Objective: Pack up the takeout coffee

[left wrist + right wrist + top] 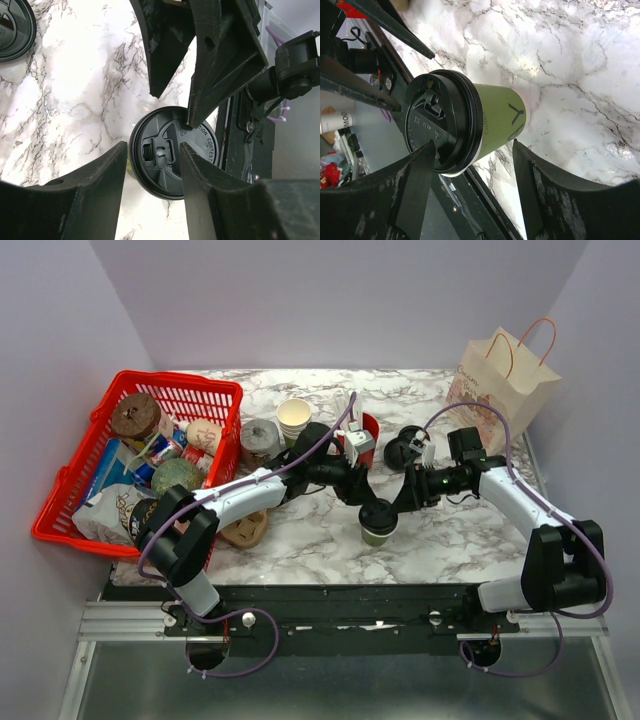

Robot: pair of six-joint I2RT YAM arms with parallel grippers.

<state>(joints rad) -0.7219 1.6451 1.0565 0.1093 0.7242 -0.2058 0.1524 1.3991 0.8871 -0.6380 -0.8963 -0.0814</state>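
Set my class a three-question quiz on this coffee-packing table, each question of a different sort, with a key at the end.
1. True or false: the green coffee cup wears its black lid.
2. Where is the paper bag? A) standing upright at the far right; B) lying flat at the near edge; C) crumpled in the middle.
3. Fill in: the plastic basket on the left is coloured ____.
Key: 1 true; 2 A; 3 red.
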